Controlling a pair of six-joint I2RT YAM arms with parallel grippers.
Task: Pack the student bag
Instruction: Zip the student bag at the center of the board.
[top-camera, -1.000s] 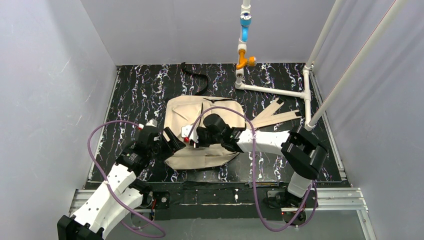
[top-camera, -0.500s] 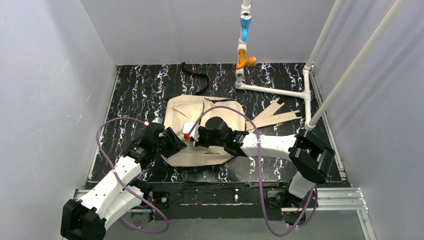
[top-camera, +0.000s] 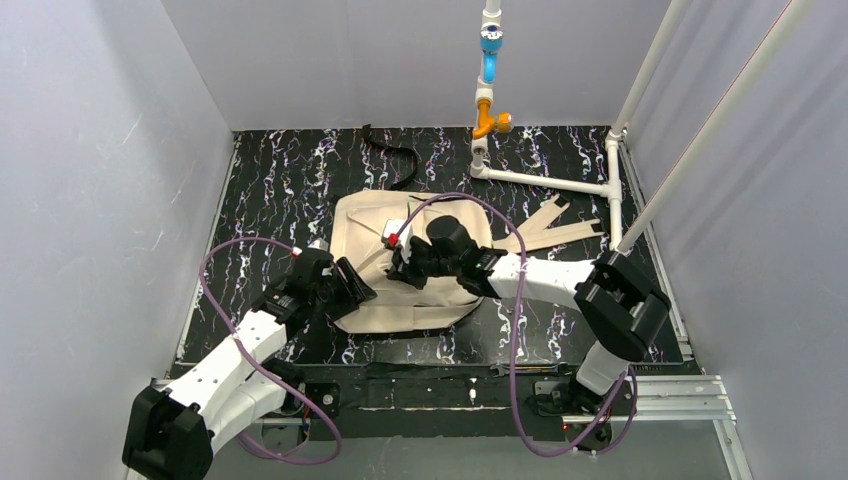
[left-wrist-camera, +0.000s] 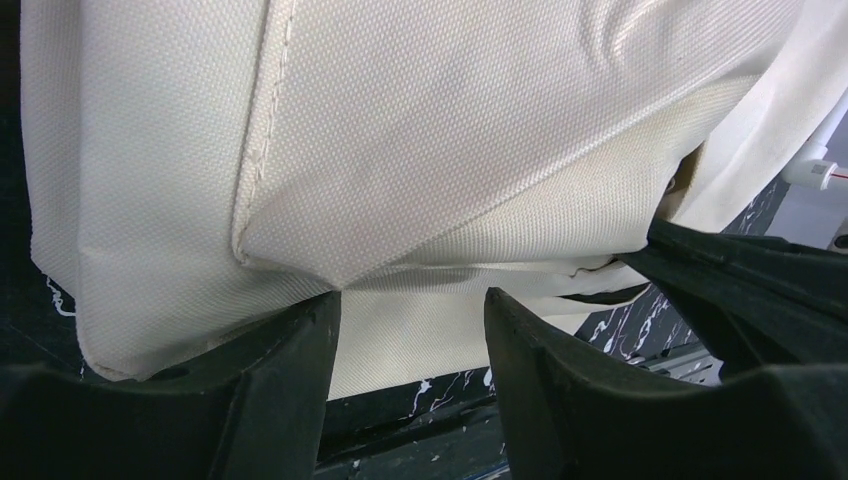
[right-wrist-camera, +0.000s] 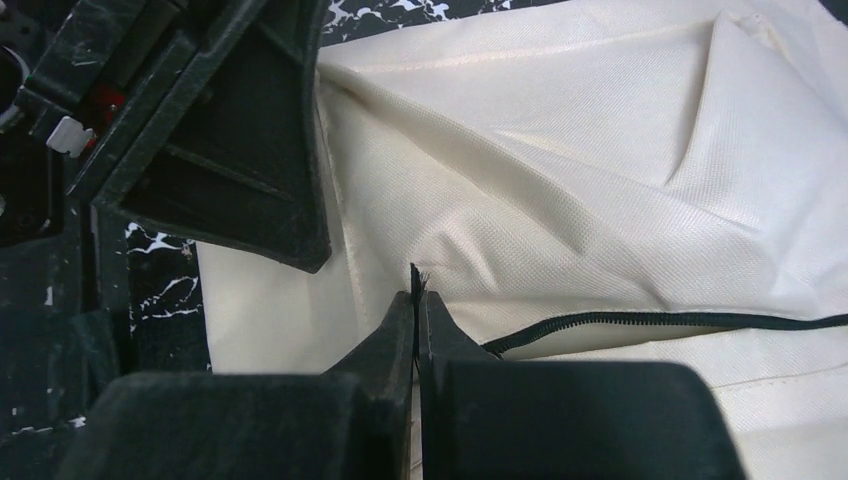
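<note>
The student bag (top-camera: 365, 215), a beige fabric backpack, lies flat in the middle of the black marbled table. My right gripper (top-camera: 405, 268) hovers over its centre, shut on a thin black frayed zipper tab (right-wrist-camera: 415, 275) at the end of the black zipper (right-wrist-camera: 650, 322). The fabric (right-wrist-camera: 600, 150) is drawn up into folds around the tab. My left gripper (top-camera: 352, 290) sits at the bag's near-left edge. Its jaws stand apart, fingertips touching a raised fold of the fabric (left-wrist-camera: 450, 120). The left gripper (right-wrist-camera: 250, 150) also shows in the right wrist view.
The bag's beige straps (top-camera: 555, 230) fan out to the right. A black strap (top-camera: 395, 160) lies at the back of the table. A white pipe frame (top-camera: 545, 182) with blue and orange fittings stands at the back right. Purple cables loop over both arms.
My right gripper has shut on the zipper tab and pulled it away from me, raising the fabric. My left gripper has lowered at the bag's near-left edge.
</note>
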